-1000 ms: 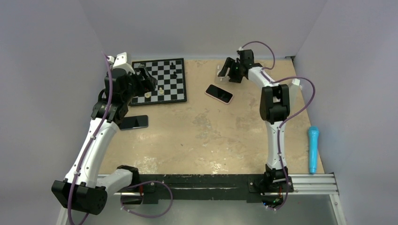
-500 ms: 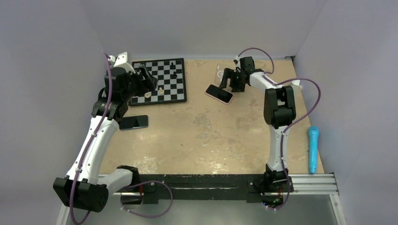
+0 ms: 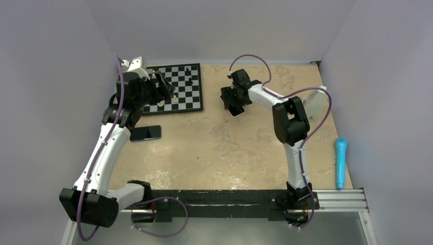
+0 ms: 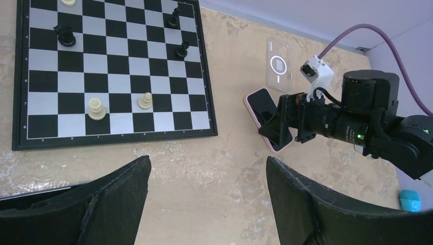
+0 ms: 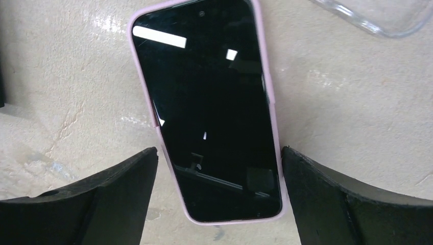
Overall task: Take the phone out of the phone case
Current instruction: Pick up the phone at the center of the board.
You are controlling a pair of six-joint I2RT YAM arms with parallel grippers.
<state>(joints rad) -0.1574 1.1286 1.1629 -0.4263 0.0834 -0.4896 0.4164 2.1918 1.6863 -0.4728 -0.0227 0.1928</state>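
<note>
Hovering above the phone, the right pincer gapes wide, holding nothing. The phone lies screen-up on the bench, right of the chessboard; the phone case lies empty, also right of it, farther back. Separation appears complete; next, I judge, withdrawal or a square grip on the rim.

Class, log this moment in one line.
phone: on table, screen up, uncased | phone case: empty, beside it | right hand: open above phone | left hand: open

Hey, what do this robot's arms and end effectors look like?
The left arm and right arm have white links and black joint housings, each carrying a purple cable. The left end effector and right end effector are matte black with wedge-shaped fingers.
</note>
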